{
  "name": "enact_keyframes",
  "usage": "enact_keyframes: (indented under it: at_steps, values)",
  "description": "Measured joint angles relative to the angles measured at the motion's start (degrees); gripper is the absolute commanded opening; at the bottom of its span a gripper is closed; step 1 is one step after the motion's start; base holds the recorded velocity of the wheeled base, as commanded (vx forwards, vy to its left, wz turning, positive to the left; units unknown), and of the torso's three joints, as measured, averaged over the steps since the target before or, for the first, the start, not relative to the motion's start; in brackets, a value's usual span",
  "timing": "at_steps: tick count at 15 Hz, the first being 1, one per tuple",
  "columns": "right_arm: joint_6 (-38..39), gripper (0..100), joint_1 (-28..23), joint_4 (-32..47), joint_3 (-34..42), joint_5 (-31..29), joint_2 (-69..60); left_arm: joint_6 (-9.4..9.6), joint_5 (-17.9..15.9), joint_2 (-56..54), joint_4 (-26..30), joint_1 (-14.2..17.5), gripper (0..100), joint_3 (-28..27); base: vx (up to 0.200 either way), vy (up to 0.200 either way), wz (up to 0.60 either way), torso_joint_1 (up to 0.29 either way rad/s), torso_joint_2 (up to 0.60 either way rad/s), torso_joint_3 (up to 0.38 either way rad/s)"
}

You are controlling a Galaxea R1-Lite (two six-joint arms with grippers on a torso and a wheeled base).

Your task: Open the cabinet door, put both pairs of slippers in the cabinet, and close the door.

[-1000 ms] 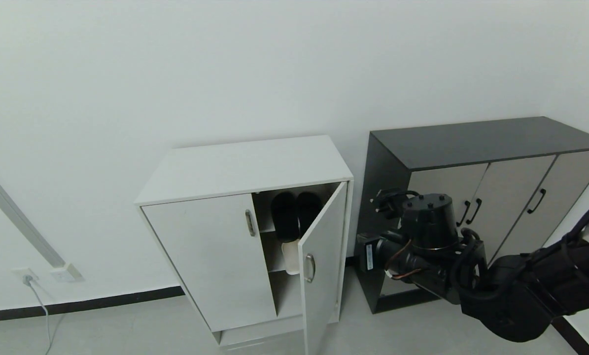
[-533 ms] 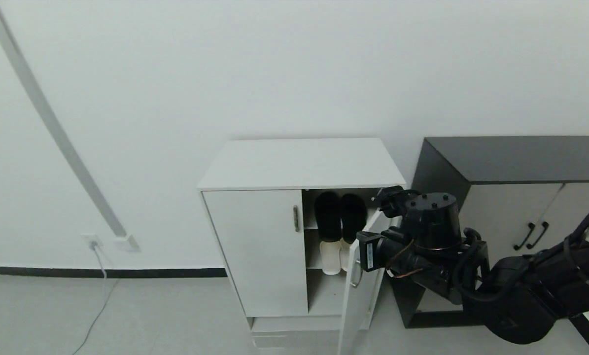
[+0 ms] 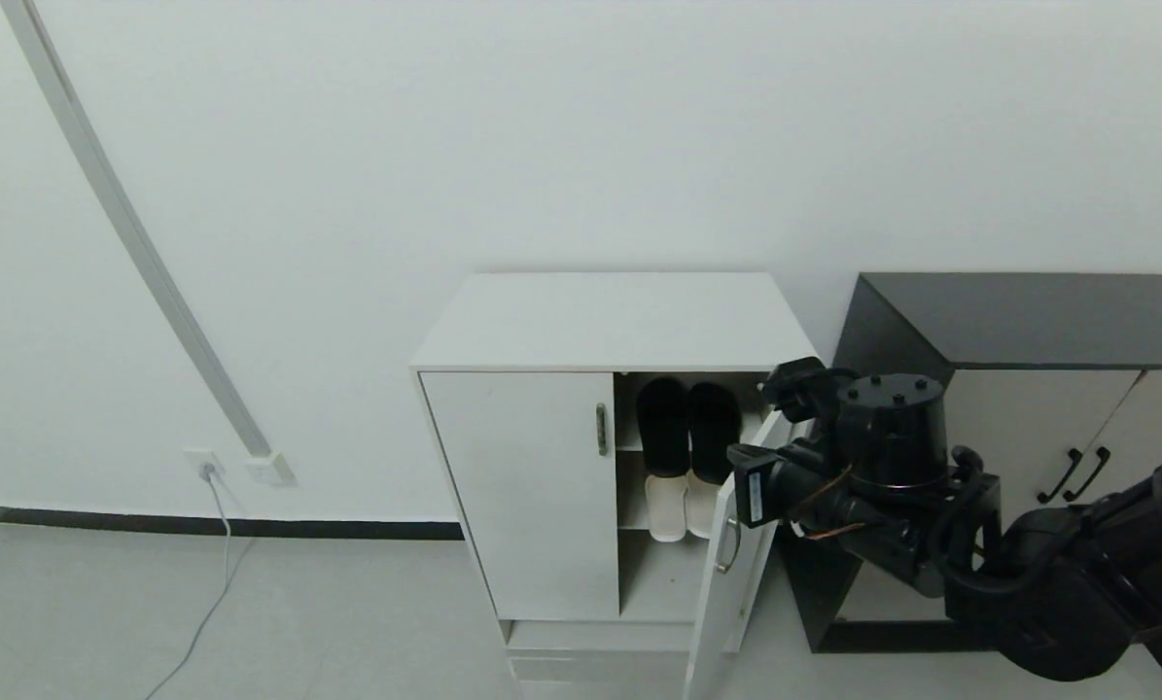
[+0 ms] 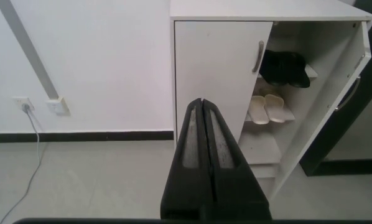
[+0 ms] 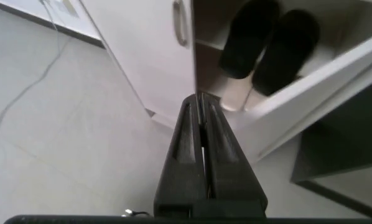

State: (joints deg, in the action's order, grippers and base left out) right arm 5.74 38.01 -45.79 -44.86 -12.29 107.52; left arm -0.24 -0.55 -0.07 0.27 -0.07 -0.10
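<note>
The white cabinet [image 3: 610,321] has its left door [image 3: 522,486] closed and its right door [image 3: 736,574] swung open. Inside, a black pair of slippers [image 3: 687,428] stands on the upper shelf and a white pair [image 3: 683,506] on the shelf below. My right gripper [image 3: 790,379] is shut and empty, just outside the open door's upper corner. In the right wrist view the shut gripper [image 5: 201,96] is close to the door's top edge [image 5: 323,81], below and left of the black pair [image 5: 267,43]. My left gripper [image 4: 201,102] is shut and empty, well back from the cabinet, facing the closed left door.
A dark cabinet [image 3: 1028,311] with grey doors stands right beside the white one. On the left wall are a slanted conduit [image 3: 123,224] and an outlet [image 3: 206,462] with a cable running down to the bare grey floor [image 3: 250,622].
The head view has swung round, so the cabinet now faces me head-on. The right arm, which was beside the dark cabinet, is now at the open door's outer side. The door stays open.
</note>
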Motion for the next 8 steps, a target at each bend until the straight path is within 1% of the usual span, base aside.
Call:
enact_keyframes:
  at_steps: [5, 8]
  values:
    - [-0.9, 0, -1.5, 4.1, 9.1, 0.0, -6.1, 0.09, 0.0, 0.0, 0.0, 0.0, 0, 0.0, 0.000, 0.000, 0.00, 0.000, 0.00, 0.000]
    - [-0.4, 0, -2.1, 3.9, 11.4, 0.5, -5.6, 0.09, 0.0, 0.0, 0.0, 0.0, 0, 0.0, 0.000, 0.000, 0.00, 0.000, 0.00, 0.000]
